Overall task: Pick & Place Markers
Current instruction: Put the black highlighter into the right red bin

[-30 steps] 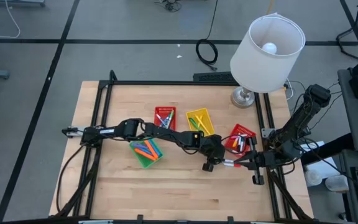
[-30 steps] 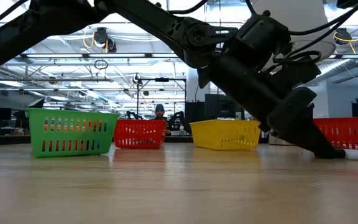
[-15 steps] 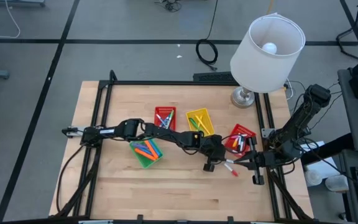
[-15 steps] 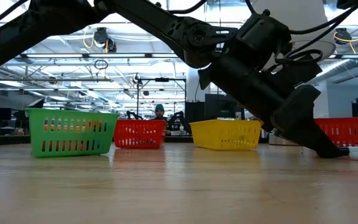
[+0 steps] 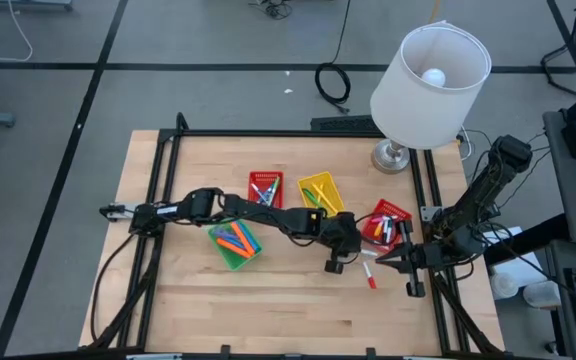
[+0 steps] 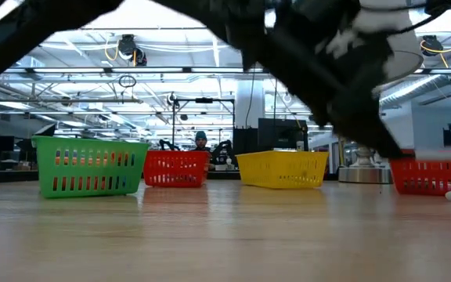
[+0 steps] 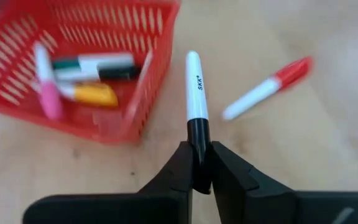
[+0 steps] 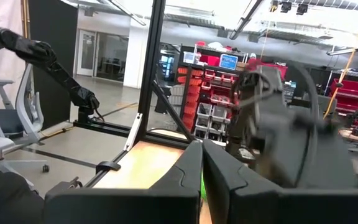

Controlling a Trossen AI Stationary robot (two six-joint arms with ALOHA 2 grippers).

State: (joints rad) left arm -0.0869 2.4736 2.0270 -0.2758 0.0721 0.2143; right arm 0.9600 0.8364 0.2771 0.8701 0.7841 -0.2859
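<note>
My left gripper (image 7: 197, 163) is shut on a white marker with a black cap (image 7: 194, 93), just off the near corner of a red mesh basket (image 7: 143, 81) that holds several markers. In the high view this gripper (image 5: 351, 252) hangs beside that basket (image 5: 386, 224). A white marker with a red cap (image 5: 370, 277) lies flat on the table close by. Green (image 5: 235, 243), red (image 5: 265, 188) and yellow (image 5: 322, 193) baskets also hold markers. My right gripper (image 5: 382, 262) waits shut at the table's right edge. My left gripper pinches the marker's black cap end (image 7: 197, 134) between its two fingers. The fingers slant down from the table's left. The marker runs on in line with them, its white barrel sticking out ahead. It is lifted clear of the table.
A lamp with a white shade (image 5: 430, 75) stands on its metal base (image 5: 392, 157) at the far right corner. A black frame (image 5: 268, 134) runs along the table's edges. Bare wood lies along the near side (image 5: 268, 310).
My left gripper has risen off the table beside the right-hand red basket; it rested on the wood before. The red-capped marker has slid a little toward the near edge and turned, from lying across the table to lying nearly near-to-far.
</note>
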